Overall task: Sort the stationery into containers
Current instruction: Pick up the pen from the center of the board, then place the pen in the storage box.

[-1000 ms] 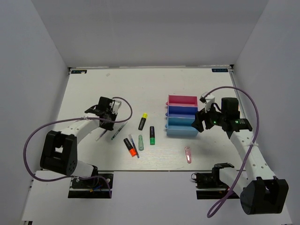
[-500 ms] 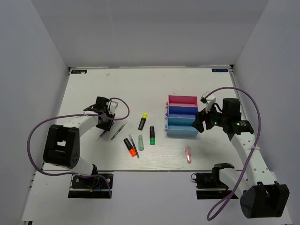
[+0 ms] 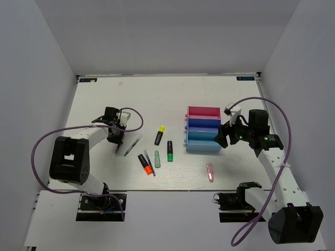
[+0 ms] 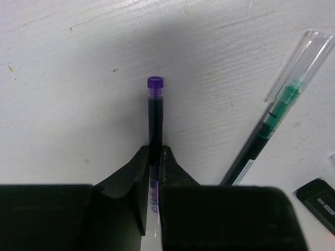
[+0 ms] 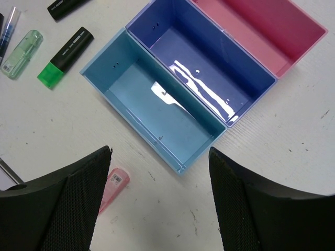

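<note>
My left gripper (image 3: 115,139) is shut on a thin dark pen with a purple end (image 4: 155,107), gripped near its middle low over the table. A green pen (image 4: 276,123) lies just to its right. My right gripper (image 3: 222,137) is open and empty beside the joined trays: pink (image 3: 204,111), dark blue (image 3: 204,123) and light blue (image 3: 203,141). All three trays are empty in the right wrist view (image 5: 157,107). Yellow-ended (image 3: 159,135), green-ended (image 3: 170,151) and orange-ended (image 3: 145,163) highlighters, a pale green stick (image 3: 157,159) and a pink clip (image 3: 210,172) lie on the table.
White walls close in the table on the left, right and back. The green pen (image 3: 133,146) and a blue pen (image 3: 151,163) lie among the highlighters. A black highlighter corner (image 4: 316,196) shows near my left fingers. The pink clip (image 5: 112,188) lies by my right gripper's left finger.
My left gripper has come down onto the purple-ended pen, now shut on it. The right arm has barely moved.
</note>
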You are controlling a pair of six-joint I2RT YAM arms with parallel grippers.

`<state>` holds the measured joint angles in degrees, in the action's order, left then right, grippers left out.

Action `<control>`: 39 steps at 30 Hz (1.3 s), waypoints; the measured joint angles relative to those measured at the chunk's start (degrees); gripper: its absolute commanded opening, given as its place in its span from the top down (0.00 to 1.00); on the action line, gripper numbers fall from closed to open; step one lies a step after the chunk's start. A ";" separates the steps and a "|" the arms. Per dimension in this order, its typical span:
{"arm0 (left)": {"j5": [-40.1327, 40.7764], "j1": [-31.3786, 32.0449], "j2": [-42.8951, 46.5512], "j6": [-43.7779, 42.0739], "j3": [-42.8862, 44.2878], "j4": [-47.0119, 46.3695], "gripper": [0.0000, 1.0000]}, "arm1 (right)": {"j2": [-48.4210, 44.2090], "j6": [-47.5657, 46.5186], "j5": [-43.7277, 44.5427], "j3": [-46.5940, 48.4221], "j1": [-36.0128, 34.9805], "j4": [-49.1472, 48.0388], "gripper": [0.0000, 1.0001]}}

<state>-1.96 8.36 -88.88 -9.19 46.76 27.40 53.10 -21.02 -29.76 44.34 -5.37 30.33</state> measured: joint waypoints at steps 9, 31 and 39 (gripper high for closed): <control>-0.04 3.28 -0.04 1.86 6.03 5.75 0.99 | -0.37 -0.28 -0.44 0.00 0.00 0.02 0.23; -21.68 30.49 -28.61 -4.22 55.04 -9.90 0.99 | -2.16 -19.19 -10.88 -6.36 -0.02 0.87 1.00; -23.10 32.98 -34.58 -5.64 58.53 -20.74 0.99 | -2.16 -21.64 -10.16 -6.71 -0.02 -0.33 1.00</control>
<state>-25.06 41.34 -123.46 -14.83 105.30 6.66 50.94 -42.65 -39.92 37.63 -5.39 30.00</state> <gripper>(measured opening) 0.198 0.002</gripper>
